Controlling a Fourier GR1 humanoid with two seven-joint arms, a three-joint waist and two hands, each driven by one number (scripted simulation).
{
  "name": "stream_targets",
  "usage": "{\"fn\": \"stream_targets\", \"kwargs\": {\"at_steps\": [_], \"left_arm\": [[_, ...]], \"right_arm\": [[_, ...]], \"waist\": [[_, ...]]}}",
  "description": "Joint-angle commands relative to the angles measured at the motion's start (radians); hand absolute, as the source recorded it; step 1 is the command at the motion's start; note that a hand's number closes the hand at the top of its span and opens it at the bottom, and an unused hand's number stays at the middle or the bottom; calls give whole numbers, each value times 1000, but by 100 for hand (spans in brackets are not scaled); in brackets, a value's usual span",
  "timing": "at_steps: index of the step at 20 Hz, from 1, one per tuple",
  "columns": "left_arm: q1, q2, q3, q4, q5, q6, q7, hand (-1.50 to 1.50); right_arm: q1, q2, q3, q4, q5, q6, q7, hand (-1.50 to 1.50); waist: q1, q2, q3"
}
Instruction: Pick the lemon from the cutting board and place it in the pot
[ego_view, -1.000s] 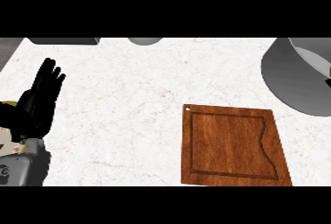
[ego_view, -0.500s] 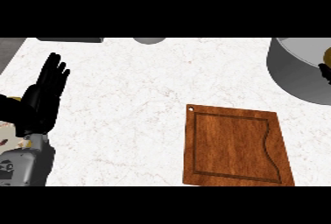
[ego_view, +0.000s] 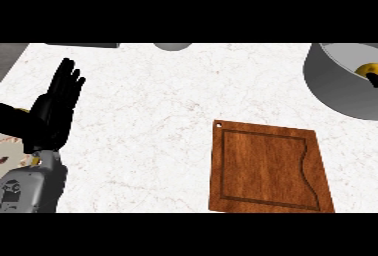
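Resting well left of the cutting board (ego_view: 266, 172), the left hand (ego_view: 55, 107) is open, its fingers straight and pointing up over the white marbled counter (ego_view: 148, 150). Up and to the right of the board stands the grey pot (ego_view: 332, 85), with the yellow lemon (ego_view: 364, 68) inside it. A black sliver of the right hand (ego_view: 372, 79) shows just beside the lemon; whether it grips cannot be told.

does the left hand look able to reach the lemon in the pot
Probably not: the left hand rests open at far left, while the lemon sits inside the pot at far right.
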Motion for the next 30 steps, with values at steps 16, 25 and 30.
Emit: {"fn": "stream_targets", "kwargs": {"at_steps": [16, 25, 30], "left_arm": [[27, 3, -4, -12, -6, -11, -13, 0], [35, -12, 4, -10, 8, -11, -21, 0], [17, 16, 26, 2, 15, -27, -23, 0]], "right_arm": [[-128, -13, -315, 299, -352, 405, -154, -150], [-30, -209, -354, 400, -371, 614, -259, -150], [-3, -264, -357, 411, -374, 683, -276, -150]], "waist": [[15, 20, 28], [7, 27, 31], [6, 28, 32]]}}
